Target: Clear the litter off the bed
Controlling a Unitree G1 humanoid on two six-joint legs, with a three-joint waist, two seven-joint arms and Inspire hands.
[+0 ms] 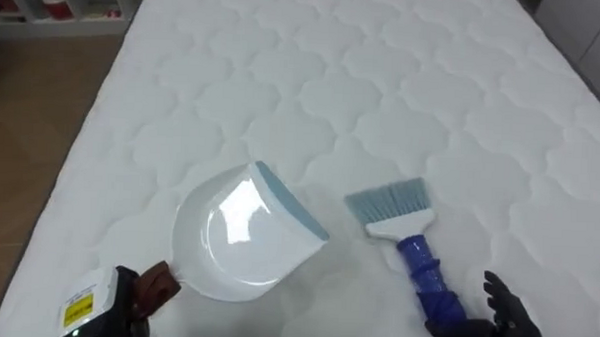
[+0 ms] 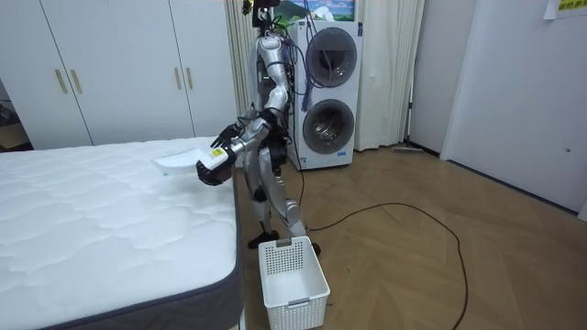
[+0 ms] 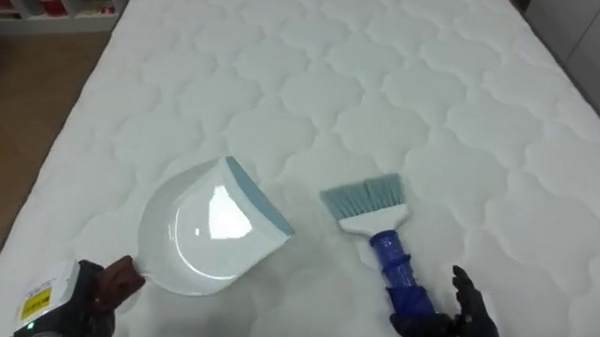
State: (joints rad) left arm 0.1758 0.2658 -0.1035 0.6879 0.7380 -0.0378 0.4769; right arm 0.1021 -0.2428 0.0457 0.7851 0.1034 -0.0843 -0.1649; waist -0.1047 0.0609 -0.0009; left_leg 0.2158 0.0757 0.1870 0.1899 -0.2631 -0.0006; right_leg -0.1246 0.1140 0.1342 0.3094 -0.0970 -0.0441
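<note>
A white quilted bed (image 1: 383, 71) spreads before me; I stand at its side near a corner (image 2: 234, 197). My left hand (image 1: 125, 295) is shut on the brown handle of a white dustpan (image 1: 240, 236) with a pale blue lip, held just over the mattress with its mouth facing right. To its right a brush (image 1: 397, 210) with pale blue bristles and a blue handle (image 1: 428, 278) lies on the mattress, bristles pointing away from me. My right hand (image 1: 497, 317) is open beside the end of that handle. In the room view the dustpan (image 2: 174, 162) sticks out ahead of my left hand (image 2: 214, 168).
A white plastic basket (image 2: 293, 275) stands on the floor by my feet. Stacked washing machines (image 2: 326, 92) are behind me and white wardrobes (image 2: 119, 64) stand beyond the bed. Wooden floor (image 1: 20, 159) runs along the bed's left edge, with a white shelf (image 1: 56, 5) at the far left.
</note>
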